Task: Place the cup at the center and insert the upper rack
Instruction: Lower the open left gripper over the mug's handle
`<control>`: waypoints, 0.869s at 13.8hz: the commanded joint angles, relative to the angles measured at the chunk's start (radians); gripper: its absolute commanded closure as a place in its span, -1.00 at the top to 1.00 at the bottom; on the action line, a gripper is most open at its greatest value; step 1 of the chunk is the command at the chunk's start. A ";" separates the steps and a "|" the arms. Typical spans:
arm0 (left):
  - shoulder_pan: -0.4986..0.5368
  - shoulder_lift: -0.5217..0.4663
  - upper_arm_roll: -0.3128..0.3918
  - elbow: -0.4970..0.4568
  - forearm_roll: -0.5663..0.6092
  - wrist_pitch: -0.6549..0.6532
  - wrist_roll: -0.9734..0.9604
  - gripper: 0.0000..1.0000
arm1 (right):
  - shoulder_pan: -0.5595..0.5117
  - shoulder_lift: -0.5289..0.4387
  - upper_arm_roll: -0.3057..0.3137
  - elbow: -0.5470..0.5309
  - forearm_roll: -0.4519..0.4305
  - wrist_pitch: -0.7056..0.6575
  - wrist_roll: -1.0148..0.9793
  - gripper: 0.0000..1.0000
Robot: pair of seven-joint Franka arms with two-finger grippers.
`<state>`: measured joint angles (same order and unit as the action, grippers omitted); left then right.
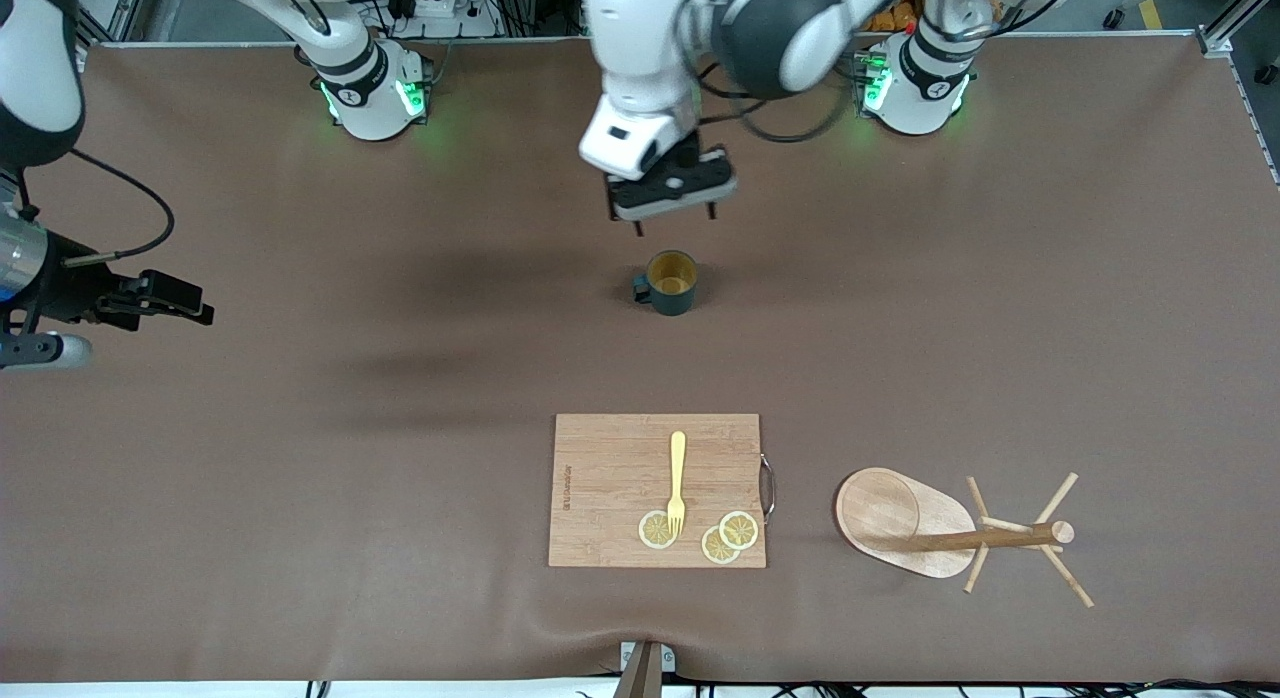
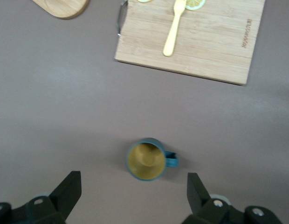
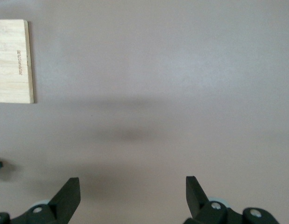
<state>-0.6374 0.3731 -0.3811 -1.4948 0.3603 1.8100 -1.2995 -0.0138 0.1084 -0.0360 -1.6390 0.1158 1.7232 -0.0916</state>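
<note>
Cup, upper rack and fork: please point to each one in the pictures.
cup [image 1: 671, 275]: front view, yellowish inside.
upper rack [image 1: 880, 512]: front view, oval base; it lies tipped over.
fork [image 1: 677, 473]: front view, handle.

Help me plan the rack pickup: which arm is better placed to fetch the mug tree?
Probably left. The upper rack lies tipped over toward the left arm's end. The left gripper, open, is above the cup; the right gripper waits, open.
</note>
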 commanded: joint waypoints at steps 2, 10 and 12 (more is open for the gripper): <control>-0.115 0.104 0.007 0.034 0.123 0.063 -0.174 1.00 | -0.023 -0.081 0.022 -0.084 -0.019 0.046 -0.003 1.00; -0.260 0.348 0.013 0.037 0.534 0.146 -0.602 1.00 | -0.095 0.030 0.076 0.136 -0.071 -0.086 -0.003 1.00; -0.277 0.386 0.013 0.036 0.639 0.146 -0.688 1.00 | -0.074 0.025 0.085 0.157 -0.126 -0.094 0.033 1.00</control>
<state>-0.8889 0.7236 -0.3771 -1.4900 0.9196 1.9601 -1.9247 -0.1003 0.1253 0.0329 -1.5273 0.0424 1.6573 -0.0883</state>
